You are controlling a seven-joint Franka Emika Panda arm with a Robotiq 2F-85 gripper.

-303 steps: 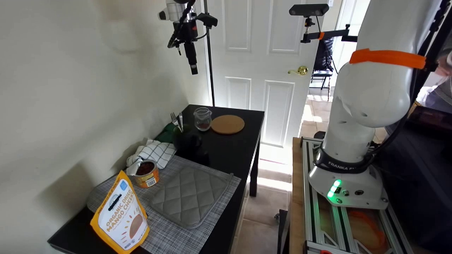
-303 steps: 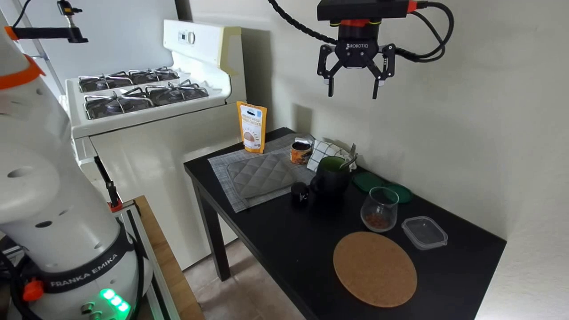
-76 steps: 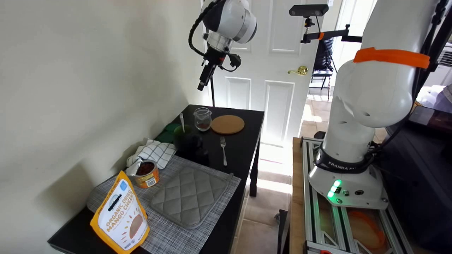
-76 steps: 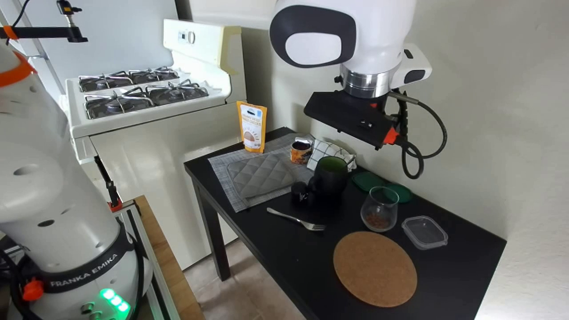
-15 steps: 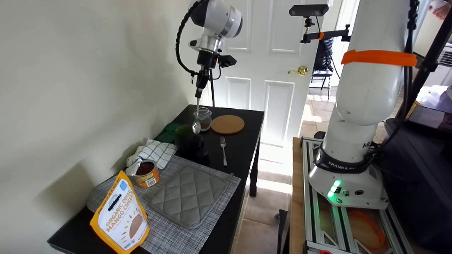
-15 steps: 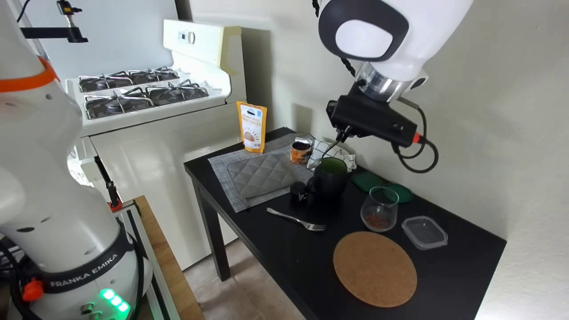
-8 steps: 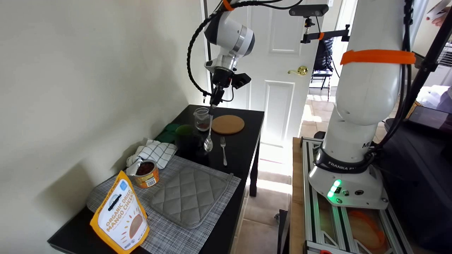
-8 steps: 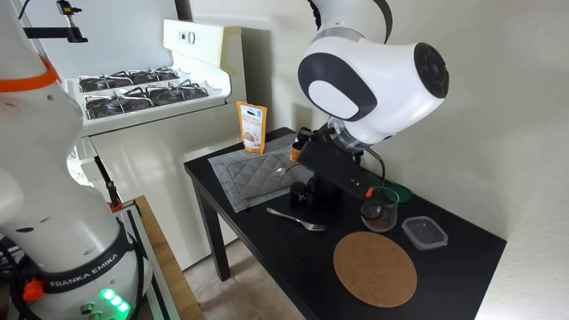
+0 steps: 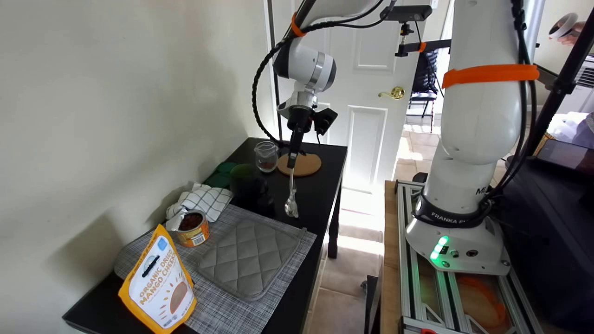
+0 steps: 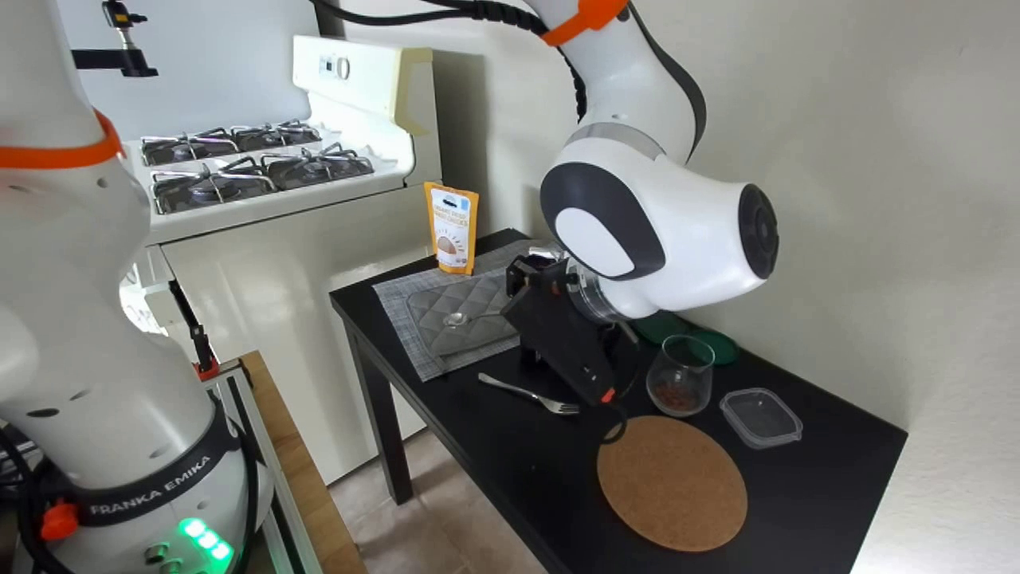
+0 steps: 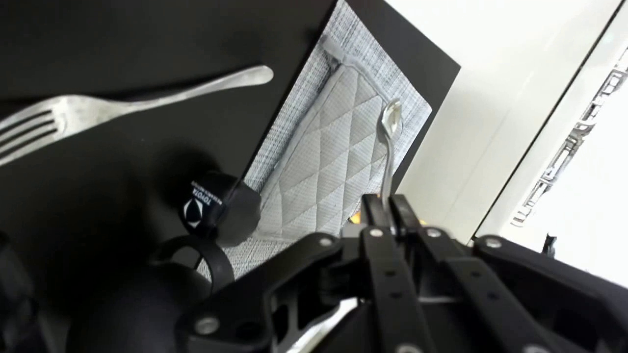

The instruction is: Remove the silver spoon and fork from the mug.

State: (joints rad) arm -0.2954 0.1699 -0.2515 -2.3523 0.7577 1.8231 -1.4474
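Observation:
My gripper (image 11: pixel 386 203) is shut on the handle of the silver spoon (image 11: pixel 392 117), whose bowl points away from the fingers in the wrist view. In an exterior view the spoon (image 9: pixel 291 208) hangs bowl-down from the gripper (image 9: pixel 292 162), beside the dark mug (image 9: pixel 242 183) and apart from it. Whether its bowl touches the table cannot be told. The silver fork (image 10: pixel 530 393) lies flat on the black table; the wrist view shows the fork (image 11: pixel 88 115) at the left. At the wrist view's lower left is part of the mug, with its handle (image 11: pixel 223 267).
A small black object with a Toyota label (image 11: pixel 221 208) stands by the mug. A grey quilted pot holder (image 9: pixel 250 257), an opened tin (image 9: pixel 194 227) and a yellow bag (image 9: pixel 160 287) are nearby. A glass pitcher (image 10: pixel 680 375), cork disc (image 10: pixel 673 482) and clear container (image 10: pixel 761 417) stand behind.
One second ago the spoon hung beside the mug. My gripper has carried it sideways away from the mug and lower, over the table near the fork. The fork was moved earlier from the mug to the table.

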